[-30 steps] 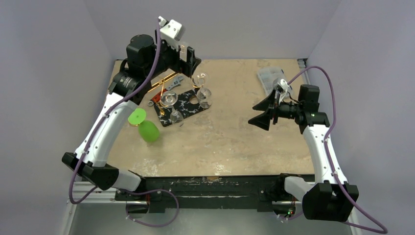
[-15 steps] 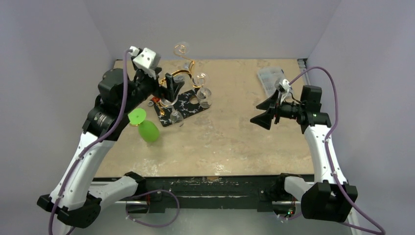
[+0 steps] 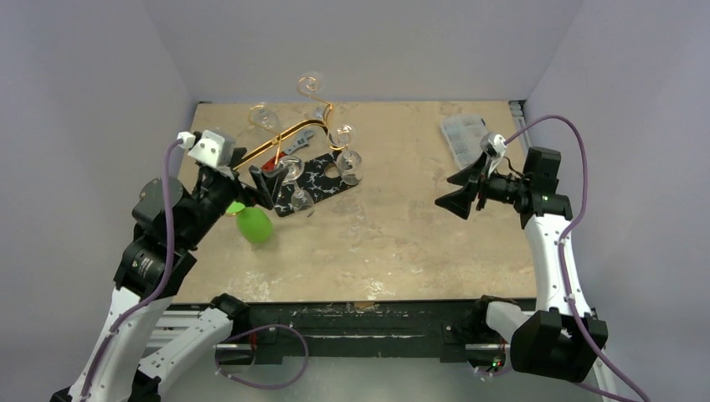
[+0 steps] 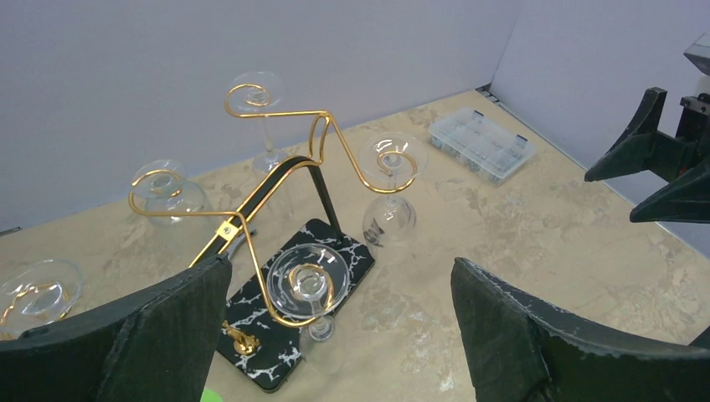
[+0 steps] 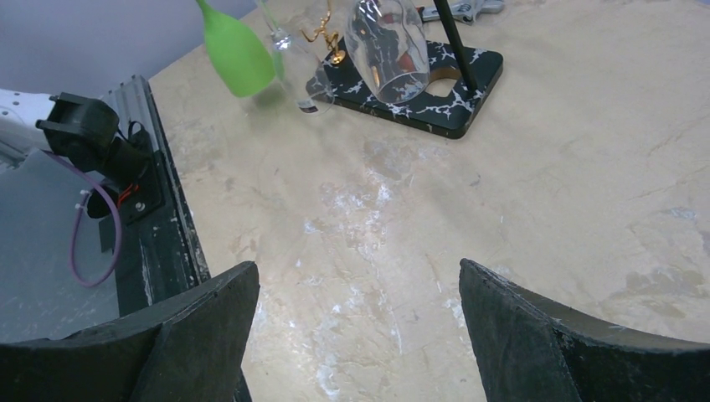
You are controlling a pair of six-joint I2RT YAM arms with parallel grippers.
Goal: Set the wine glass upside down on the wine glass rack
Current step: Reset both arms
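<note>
The gold wire rack (image 3: 295, 132) stands on a black white-veined board (image 3: 316, 177) at the back left; its scroll loops show in the left wrist view (image 4: 276, 180). Several clear wine glasses hang upside down in the loops, one nearest me (image 4: 308, 280). A green wine glass (image 3: 254, 226) hangs bowl-down at the rack's near-left end; it also shows in the right wrist view (image 5: 235, 52). My left gripper (image 3: 261, 189) is open and empty, just in front of the rack, beside the green glass. My right gripper (image 3: 458, 198) is open and empty, far right of the rack.
A clear plastic compartment box (image 3: 463, 134) lies at the back right and shows in the left wrist view (image 4: 481, 144). The black board also shows in the right wrist view (image 5: 419, 88). The black rail (image 3: 360, 322) runs along the table's near edge.
My left arm has pulled back from over the far side of the rack toward the near left, gripper open. The right gripper has drifted slightly right. The glasses have stayed on the rack.
</note>
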